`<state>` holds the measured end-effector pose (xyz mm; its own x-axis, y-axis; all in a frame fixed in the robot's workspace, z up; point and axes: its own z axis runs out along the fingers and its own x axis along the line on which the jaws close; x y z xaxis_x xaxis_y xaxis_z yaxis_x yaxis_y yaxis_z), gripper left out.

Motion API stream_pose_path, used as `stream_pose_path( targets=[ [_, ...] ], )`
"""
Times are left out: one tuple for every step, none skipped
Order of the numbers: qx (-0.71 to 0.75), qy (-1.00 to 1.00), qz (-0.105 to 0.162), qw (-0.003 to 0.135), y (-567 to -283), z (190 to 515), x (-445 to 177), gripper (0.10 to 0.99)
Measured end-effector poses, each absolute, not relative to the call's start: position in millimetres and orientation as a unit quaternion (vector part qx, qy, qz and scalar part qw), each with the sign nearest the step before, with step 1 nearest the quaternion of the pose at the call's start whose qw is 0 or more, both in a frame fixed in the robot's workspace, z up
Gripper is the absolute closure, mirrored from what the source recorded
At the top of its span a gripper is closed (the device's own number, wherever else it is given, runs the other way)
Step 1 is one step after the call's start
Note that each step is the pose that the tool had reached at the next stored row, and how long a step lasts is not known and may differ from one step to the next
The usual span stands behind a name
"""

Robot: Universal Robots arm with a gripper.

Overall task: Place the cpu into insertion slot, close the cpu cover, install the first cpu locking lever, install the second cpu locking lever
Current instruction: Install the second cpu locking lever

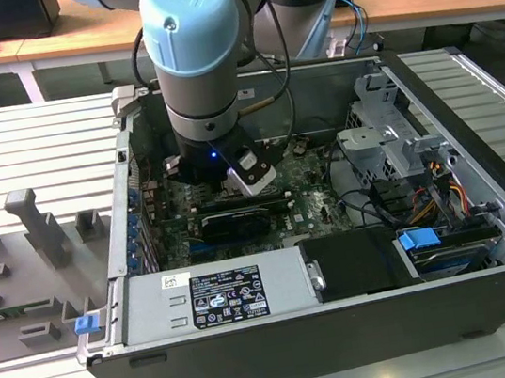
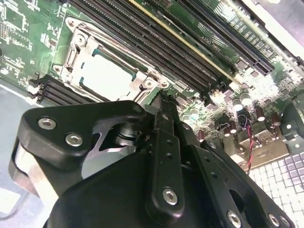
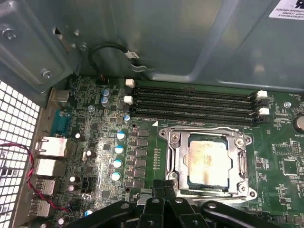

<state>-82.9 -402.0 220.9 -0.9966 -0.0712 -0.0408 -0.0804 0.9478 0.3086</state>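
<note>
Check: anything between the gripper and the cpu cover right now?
Nothing visible. In the first wrist view the gripper sits at the edge of the cpu cover, which lies closed over the cpu, with bare board around.

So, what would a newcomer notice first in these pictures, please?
First the big arm with its pale blue cap, reaching down into the open computer case in the exterior view. In both wrist views, the cpu lies in its socket with the cpu cover framing it, the gripper beside it.
</note>
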Motion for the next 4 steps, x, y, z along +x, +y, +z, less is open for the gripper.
stream_pose_path(
  targets=[
    [-0.038,0.987,0.157,0.015,-402.0,221.2,-82.9,0.980],
    [-0.038,0.987,0.157,0.015,-401.9,221.5,-82.8,0.980],
    [-0.038,0.987,0.157,0.015,-401.9,221.7,-82.8,0.980],
    [-0.038,0.987,0.157,0.015,-401.9,221.8,-82.8,0.980]
  ],
)
